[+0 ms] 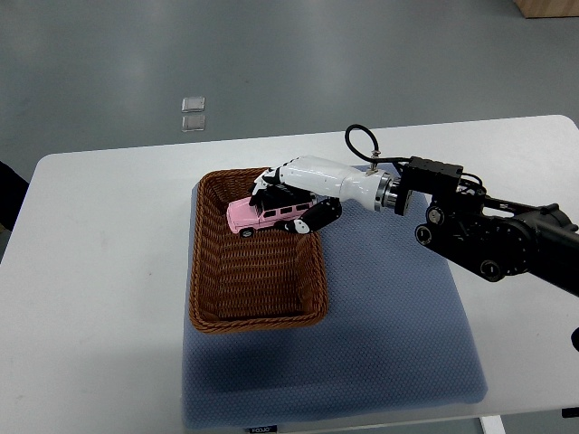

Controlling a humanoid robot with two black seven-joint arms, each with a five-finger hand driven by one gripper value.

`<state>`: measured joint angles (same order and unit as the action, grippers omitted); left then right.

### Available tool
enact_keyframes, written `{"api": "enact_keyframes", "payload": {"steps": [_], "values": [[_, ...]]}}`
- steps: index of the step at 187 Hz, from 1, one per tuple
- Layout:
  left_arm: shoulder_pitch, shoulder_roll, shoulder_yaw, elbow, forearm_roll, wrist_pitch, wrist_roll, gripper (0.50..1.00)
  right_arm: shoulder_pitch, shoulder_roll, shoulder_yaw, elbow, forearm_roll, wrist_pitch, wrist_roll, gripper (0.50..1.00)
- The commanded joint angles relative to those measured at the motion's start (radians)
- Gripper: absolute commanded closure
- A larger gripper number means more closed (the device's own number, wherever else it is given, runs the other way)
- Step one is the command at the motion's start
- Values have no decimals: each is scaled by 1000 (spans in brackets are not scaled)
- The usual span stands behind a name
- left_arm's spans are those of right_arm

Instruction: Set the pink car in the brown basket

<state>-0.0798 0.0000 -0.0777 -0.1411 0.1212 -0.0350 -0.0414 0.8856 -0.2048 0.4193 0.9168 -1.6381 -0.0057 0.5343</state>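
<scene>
A pink toy car [261, 215] hangs over the far part of the brown woven basket [210, 298], held in my right hand [291, 199]. The white hand with black fingertips wraps the car from above and from its right side, thumb below and fingers over the roof. The car's nose points left and sits above the basket's inside. My right arm [479, 231] reaches in from the right edge. The left arm does not show.
The basket stands on a blue-grey mat [389, 334] on a white table [90, 271]. Two small clear squares [192, 114] lie on the grey floor beyond the table. A dark shape [9, 194] shows at the left edge.
</scene>
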Motion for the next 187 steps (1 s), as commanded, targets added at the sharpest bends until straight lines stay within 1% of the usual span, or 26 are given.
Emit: {"api": "enact_keyframes", "payload": {"steps": [1,2,3,4,5,6,7,8,9,10,12,35,70,97,136,167,187], "values": [[0,0,1,0,0,0,0,500,-4,4,-1,-9,0,1,-2,793],[0,0,0,0,0,0,0,500,-5,4,-1,-9,0,1,-2,747],[0,0,0,0,0,0,0,500,-5,4,-1,-9,0,1,-2,746],[0,0,1,0,0,0,0,500,-5,4,-1,-9,0,1,-2,700],[0,0,1,0,0,0,0,500,-5,4,-1,-9,0,1,-2,699],[0,0,1,0,0,0,0,500,-5,4,-1,-9,0,1,-2,653],[0,0,1,0,0,0,0,500,-5,4,-1,-9,0,1,-2,652],[0,0,1,0,0,0,0,500,-7,2,1,-9,0,1,-2,620],[0,0,1,0,0,0,0,500,-7,2,1,-9,0,1,-2,619],[0,0,1,0,0,0,0,500,-7,1,1,-9,0,1,-2,601],[0,0,0,0,0,0,0,500,-7,1,1,-9,0,1,-2,595],[0,0,1,-2,0,0,0,500,-11,-5,1,-10,1,3,-4,585],[0,0,0,-2,0,0,0,500,-33,-11,29,-10,4,-2,-4,587],[0,0,-2,-2,0,1,0,500,-60,-15,125,-10,112,-10,-11,587],[0,0,-2,3,0,1,0,500,-146,-39,351,-18,336,-23,-77,587],[0,0,-2,3,0,1,0,500,-228,-38,472,-24,509,-39,-169,587],[0,0,-2,1,0,1,0,500,-270,-36,516,-24,540,-60,-182,587]]}}
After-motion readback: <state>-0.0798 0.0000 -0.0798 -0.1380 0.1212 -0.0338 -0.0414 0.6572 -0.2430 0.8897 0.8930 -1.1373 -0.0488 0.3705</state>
